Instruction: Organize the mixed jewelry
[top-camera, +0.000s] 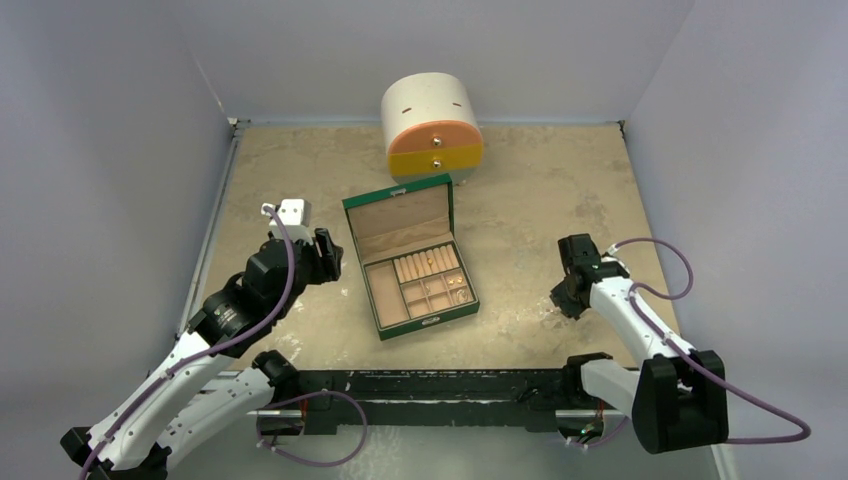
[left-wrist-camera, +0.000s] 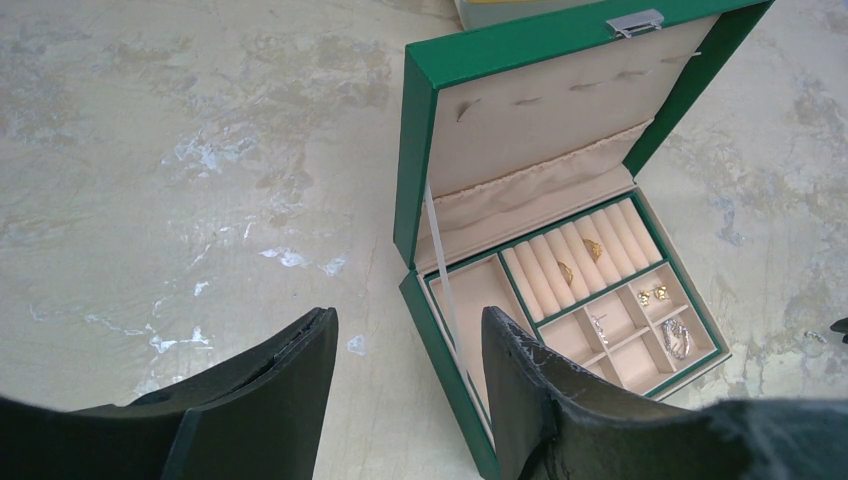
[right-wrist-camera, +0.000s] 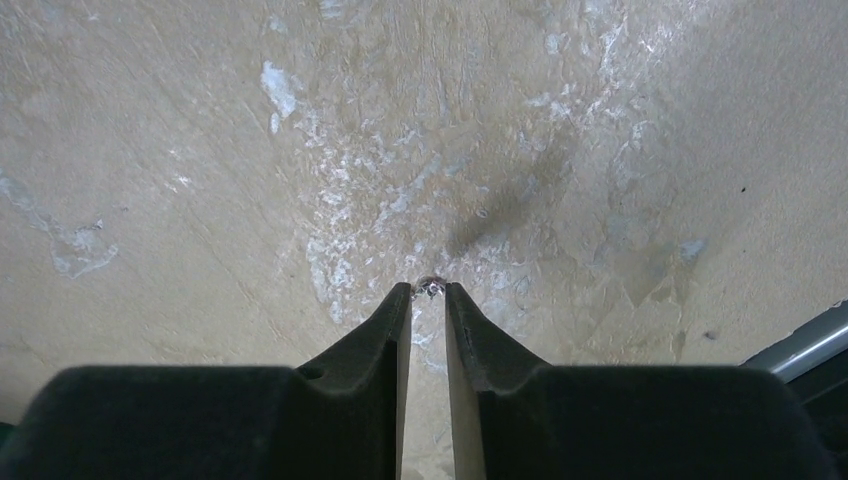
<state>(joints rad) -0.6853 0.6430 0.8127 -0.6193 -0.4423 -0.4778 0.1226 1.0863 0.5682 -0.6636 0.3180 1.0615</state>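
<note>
top: overhead from behind | left wrist: oblique, shares green box (left-wrist-camera: 413, 140) | right wrist: close, tabletop (right-wrist-camera: 200, 150)

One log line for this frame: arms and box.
left gripper: open, beside green box | right gripper: closing on silvery bit | box: lid up, gold rings in slots

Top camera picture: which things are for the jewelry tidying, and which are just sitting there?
For the job: gold rings, gold earrings, silver chain, tiny silvery piece at the right gripper, green box.
Just sitting: round drawer chest, drawers shut.
</note>
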